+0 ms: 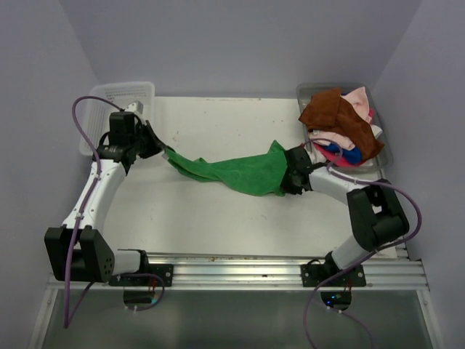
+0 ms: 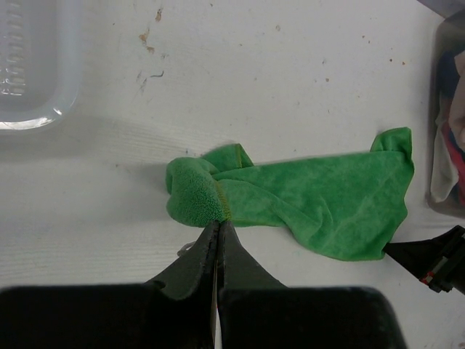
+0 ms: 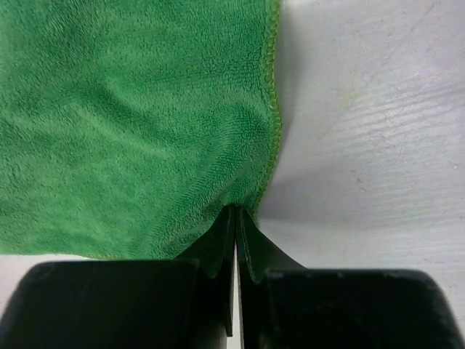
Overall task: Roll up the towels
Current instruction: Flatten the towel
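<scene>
A bright green towel (image 1: 236, 172) runs between my two grippers, its left end lifted and the rest mostly slack on the white table. My left gripper (image 1: 161, 148) is shut on its left end; in the left wrist view the closed gripper (image 2: 218, 222) pinches a bunched corner of the towel (image 2: 320, 200). My right gripper (image 1: 288, 174) is shut on the towel's right end; in the right wrist view the gripper (image 3: 236, 211) grips the towel (image 3: 131, 123) near its hemmed edge. More towels lie heaped at the back right: a rust brown one (image 1: 338, 116) on top, with pale pink (image 1: 357, 98), blue (image 1: 351, 154) and magenta beneath.
The heap sits in a clear grey plastic tray (image 1: 305, 93) at the back right. A white mesh basket (image 1: 123, 94) stands at the back left, just behind my left gripper; its rim shows in the left wrist view (image 2: 43, 73). Pale walls enclose the table.
</scene>
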You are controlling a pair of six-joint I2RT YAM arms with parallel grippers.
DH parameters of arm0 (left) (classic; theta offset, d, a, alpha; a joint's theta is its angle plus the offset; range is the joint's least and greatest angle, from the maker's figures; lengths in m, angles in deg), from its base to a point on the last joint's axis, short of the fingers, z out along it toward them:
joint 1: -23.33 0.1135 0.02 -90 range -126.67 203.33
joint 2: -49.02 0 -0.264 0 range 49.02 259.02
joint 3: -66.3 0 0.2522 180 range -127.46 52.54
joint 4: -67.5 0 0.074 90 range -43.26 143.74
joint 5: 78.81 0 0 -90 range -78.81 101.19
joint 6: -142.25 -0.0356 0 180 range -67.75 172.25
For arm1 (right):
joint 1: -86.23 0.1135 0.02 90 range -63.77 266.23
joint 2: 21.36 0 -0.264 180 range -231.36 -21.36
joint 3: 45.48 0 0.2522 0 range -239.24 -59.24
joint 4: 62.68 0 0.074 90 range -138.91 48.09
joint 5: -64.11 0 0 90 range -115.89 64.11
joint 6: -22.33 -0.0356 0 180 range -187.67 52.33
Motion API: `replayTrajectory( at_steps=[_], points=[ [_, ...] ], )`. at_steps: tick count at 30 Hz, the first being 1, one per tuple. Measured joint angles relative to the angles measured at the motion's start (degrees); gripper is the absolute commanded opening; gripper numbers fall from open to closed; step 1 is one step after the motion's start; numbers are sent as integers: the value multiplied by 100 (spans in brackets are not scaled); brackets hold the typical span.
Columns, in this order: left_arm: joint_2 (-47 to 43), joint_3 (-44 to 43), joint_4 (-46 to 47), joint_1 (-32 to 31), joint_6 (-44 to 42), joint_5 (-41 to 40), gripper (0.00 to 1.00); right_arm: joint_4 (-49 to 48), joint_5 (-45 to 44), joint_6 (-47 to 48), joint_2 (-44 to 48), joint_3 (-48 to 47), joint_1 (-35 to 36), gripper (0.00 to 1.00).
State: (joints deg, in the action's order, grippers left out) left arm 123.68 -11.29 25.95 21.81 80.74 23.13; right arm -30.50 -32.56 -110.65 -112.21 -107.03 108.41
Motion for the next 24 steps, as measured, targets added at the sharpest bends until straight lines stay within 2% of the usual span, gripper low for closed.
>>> replayTrajectory(
  at_steps=[6, 12, 15, 17, 20, 24],
  points=[
    [308, -260, 94, 0, 28, 94, 0, 494, -162, 225, -238, -994, -127, 0],
    [1220, -1799, 11, 0, 138, 170, 0, 1147, -275, 656, -315, -3707, -568, 0],
    [1283, -2728, 13, 13, 153, 190, 0, 1152, -284, 802, -92, -4461, -750, 0],
    [1128, -3056, 179, 46, 155, 238, 0, 1220, -284, 857, 240, -4468, -831, 0],
    [634, -2909, 343, 103, 153, 289, 0, 1279, -286, 901, 822, -4081, -855, 0],
    [-374, -1602, 599, 243, 146, 389, 0, 1290, -284, 903, 1753, -2761, -833, 0]
  ],
)
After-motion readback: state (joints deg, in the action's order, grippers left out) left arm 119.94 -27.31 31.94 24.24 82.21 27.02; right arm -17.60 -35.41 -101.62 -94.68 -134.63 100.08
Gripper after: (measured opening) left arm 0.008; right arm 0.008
